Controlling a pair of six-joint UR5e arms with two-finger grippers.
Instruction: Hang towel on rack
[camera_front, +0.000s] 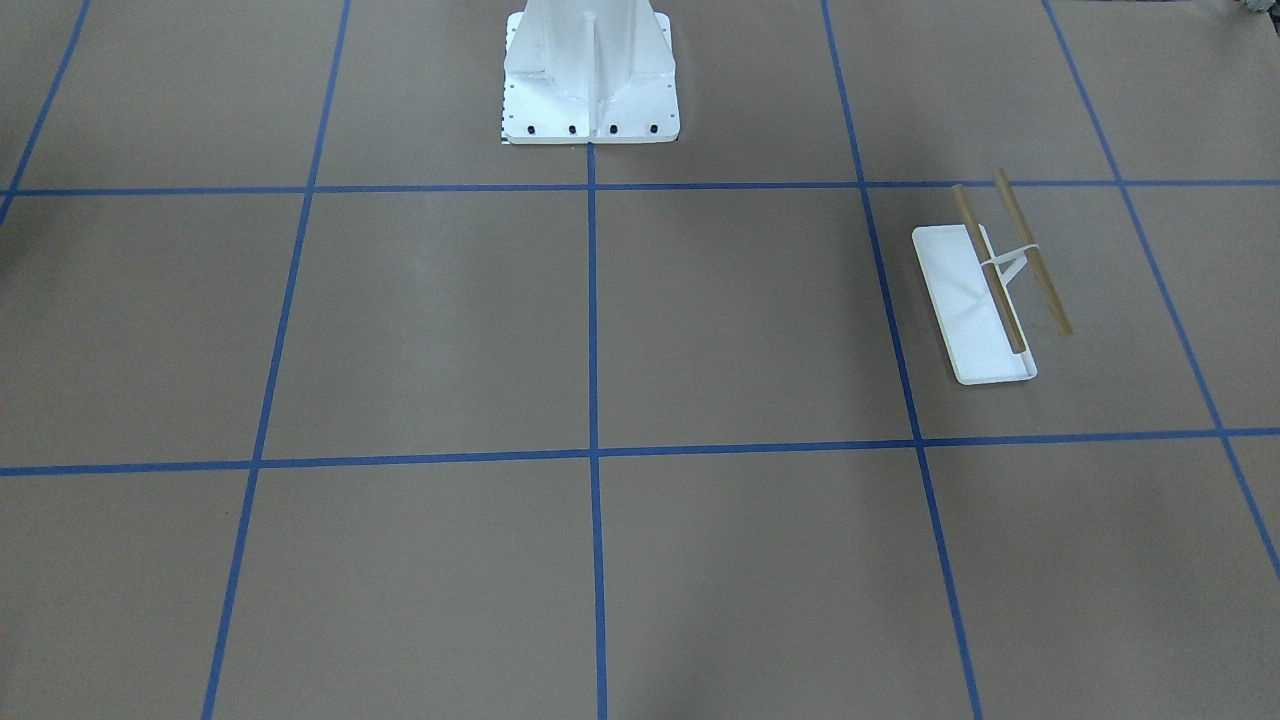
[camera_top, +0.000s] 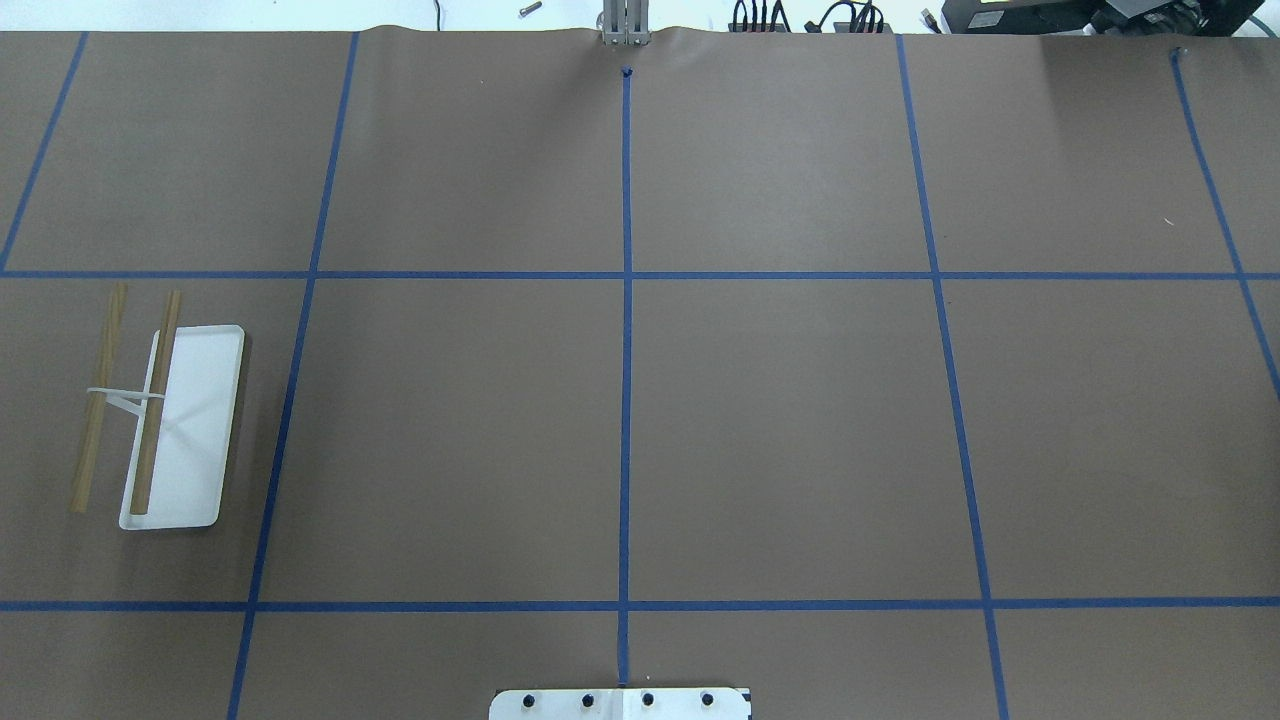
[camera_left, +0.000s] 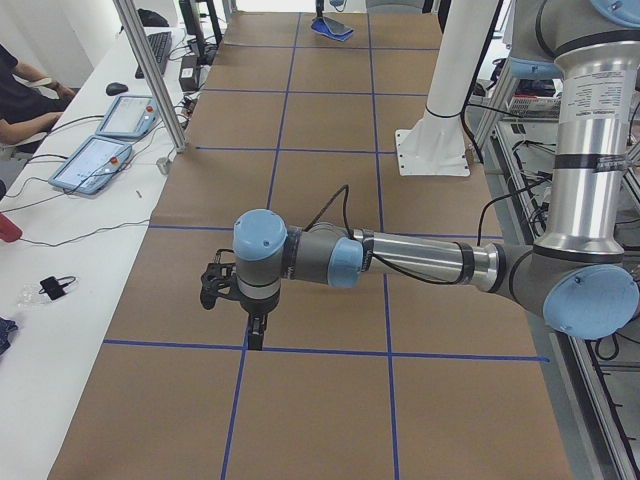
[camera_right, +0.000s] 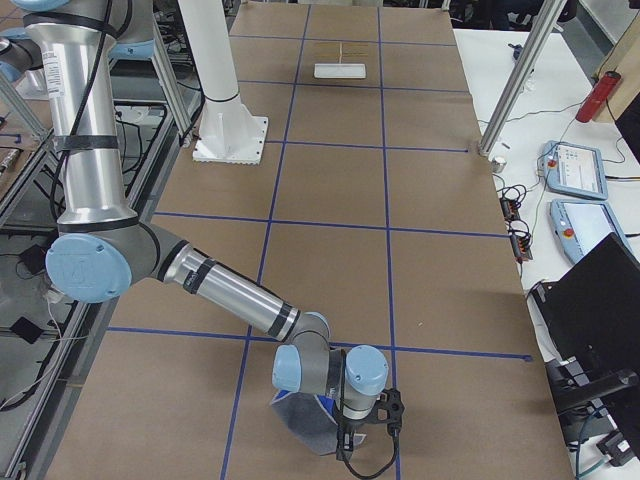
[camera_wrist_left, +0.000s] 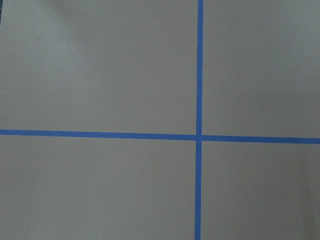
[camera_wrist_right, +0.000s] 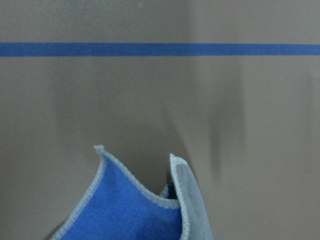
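Blue-and-grey towel (camera_wrist_right: 125, 210), white-and-tan rack (camera_top: 195, 420), brown table (camera_top: 780, 430) with blue grid lines (camera_top: 626, 400)

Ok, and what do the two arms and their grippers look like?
Both are silver tubes with grey joint housings and pale-blue caps, black bands on the forearms. The left arm has a black cable arching near its wrist and a black left gripper. The right arm has a black cable looping under its wrist; the right gripper shows as a dark sliver.

**Brown desk (camera_top: 450, 450) under a blue grid**

Brown paper (camera_top: 800, 170) covers the whole top, crossed by blue tape lines (camera_top: 626, 400). Along one long edge runs a white bench (camera_left: 40, 350) with two tablets (camera_left: 92, 163), a keyboard (camera_left: 158, 50) and a slanting metal post (camera_left: 150, 72).
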